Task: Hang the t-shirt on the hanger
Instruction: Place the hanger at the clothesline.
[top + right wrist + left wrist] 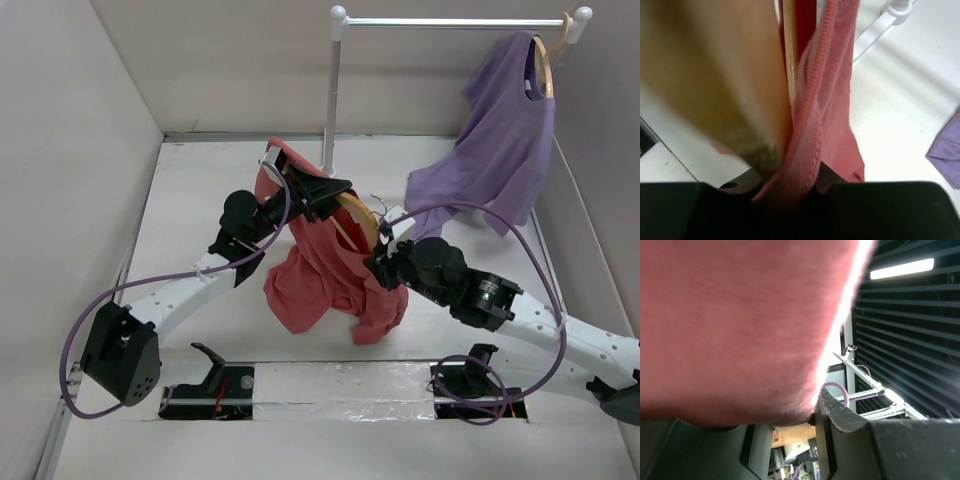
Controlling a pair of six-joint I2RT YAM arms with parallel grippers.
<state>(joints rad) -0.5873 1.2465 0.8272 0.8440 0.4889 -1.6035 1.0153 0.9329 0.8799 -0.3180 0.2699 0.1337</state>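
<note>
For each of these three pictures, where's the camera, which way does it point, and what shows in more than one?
Top external: above and behind the bases, looking down on the table; left arm, right arm, t-shirt and hanger show.
Left wrist: on the left arm, tilted up toward a ceiling light; t-shirt fills most, left end effector below.
Right wrist: on the right arm, facing down at the table; hanger, t-shirt collar, right end effector below.
Shared: t-shirt in all three; purple shirt in top and right wrist.
</note>
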